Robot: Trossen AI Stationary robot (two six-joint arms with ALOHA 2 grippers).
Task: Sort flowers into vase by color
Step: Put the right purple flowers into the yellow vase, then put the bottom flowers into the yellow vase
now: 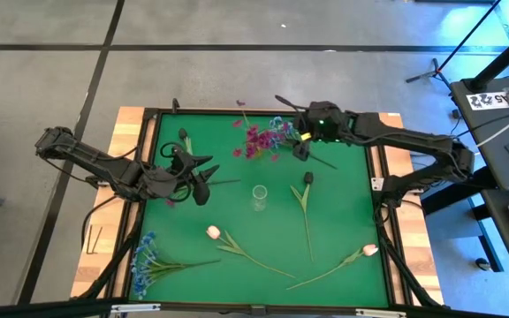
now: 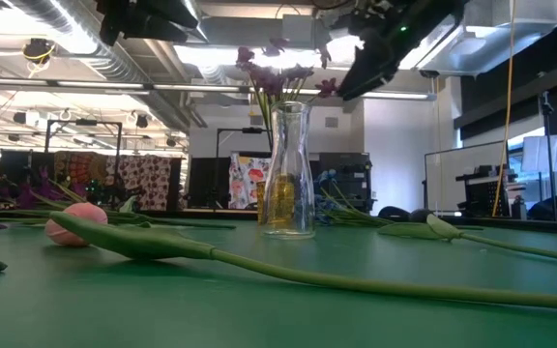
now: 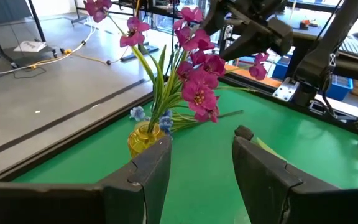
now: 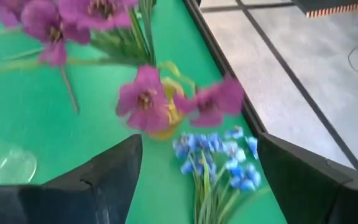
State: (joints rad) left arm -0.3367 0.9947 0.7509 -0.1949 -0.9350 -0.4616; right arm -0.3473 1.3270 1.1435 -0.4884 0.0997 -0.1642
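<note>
High view: The green felt bench (image 1: 343,212) carries a clear glass vase (image 1: 259,197) at its centre, empty from above. Magenta sprays (image 1: 259,141) stand at the far edge, apparently in a yellow vase. A blue spray (image 1: 148,261) lies at the near left corner. Two white-pink tulips (image 1: 214,232) (image 1: 370,250) lie near the front, and a dark-budded stem (image 1: 307,179) lies right of the clear vase. The right gripper (image 1: 300,146) hovers just beside the magenta sprays, fingers apart, holding nothing. The left gripper (image 1: 203,181) waits left of the clear vase, fingers apart and empty.

Low view: The clear vase (image 2: 287,174) is narrow-necked and smooth; a tulip's long green stem (image 2: 288,274) runs flat across the felt.

Left wrist view: The left fingers (image 3: 260,171) stand parted with bare felt between. The magenta sprays (image 3: 194,81) rise from a small yellow vase (image 3: 145,137).

Right wrist view: The right fingers (image 4: 114,171) are wide apart above blue blossoms (image 4: 219,152) and magenta blossoms (image 4: 145,99); whether the blue ones lie on the felt or sit in the yellow vase is unclear.

Handling judgement: The flowers should be light, with springy plastic stems and soft fabric petals. Take hold at mid-stem, below the blossoms. The narrow glass neck demands stem-first entry, and the vase may tip.
</note>
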